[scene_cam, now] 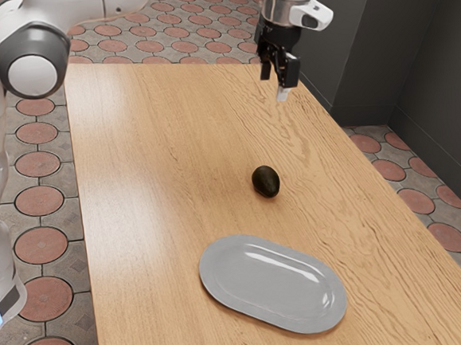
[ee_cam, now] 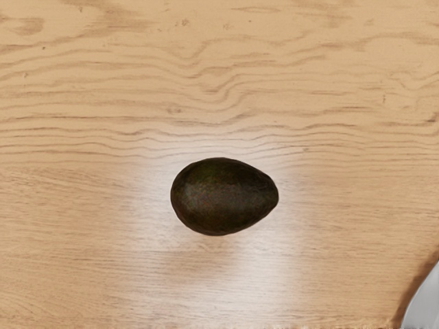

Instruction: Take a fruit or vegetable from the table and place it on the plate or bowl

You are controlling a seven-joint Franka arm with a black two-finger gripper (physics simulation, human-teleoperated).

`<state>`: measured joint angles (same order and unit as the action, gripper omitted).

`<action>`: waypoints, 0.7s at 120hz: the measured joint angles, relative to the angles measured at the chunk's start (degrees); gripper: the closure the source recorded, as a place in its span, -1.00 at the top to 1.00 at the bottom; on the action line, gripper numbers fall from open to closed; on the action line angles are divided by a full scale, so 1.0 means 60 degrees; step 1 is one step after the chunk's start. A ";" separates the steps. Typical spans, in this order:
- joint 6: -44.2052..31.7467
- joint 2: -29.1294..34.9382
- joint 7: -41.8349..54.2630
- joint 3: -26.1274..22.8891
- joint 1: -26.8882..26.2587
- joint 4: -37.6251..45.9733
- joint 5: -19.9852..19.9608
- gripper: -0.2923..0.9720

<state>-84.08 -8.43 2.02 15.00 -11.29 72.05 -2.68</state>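
Avocado (scene_cam: 265, 181) lies loose on the desk (scene_cam: 150, 163); being rounded, it could roll aside if the spread, empty end effector (scene_cam: 276, 87) closes off-centre.

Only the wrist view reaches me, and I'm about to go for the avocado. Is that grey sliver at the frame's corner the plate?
Observer: Yes, it's a grey oval plate, empty, lying on the table apart from the avocado.
Operator: How high is my gripper?
Observer: The gripper hangs well above the table, clear of the avocado.
Operator: Is the avocado near a table edge?
Observer: No, it lies well in from the edges, toward the middle of the tabletop.
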 joint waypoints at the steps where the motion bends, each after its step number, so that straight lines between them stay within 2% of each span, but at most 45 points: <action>1: 0.0003 -0.0009 0.0000 -0.0001 -0.0009 -0.0001 0.0000 0.53; 25: 0.0160 -0.0113 0.0083 0.0010 0.0148 -0.0110 -0.0045 0.53; 40: 0.0295 -0.0130 0.0877 0.0021 0.0237 -0.0097 -0.0558 0.51; 63: 0.0020 -0.0227 0.3574 -0.0395 -0.0098 0.0245 0.0086 0.50; 84: -0.1362 0.0046 0.5897 -0.0895 -0.0136 0.2035 0.0728 0.49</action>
<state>-92.25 -8.15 37.40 9.63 -12.10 84.26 1.69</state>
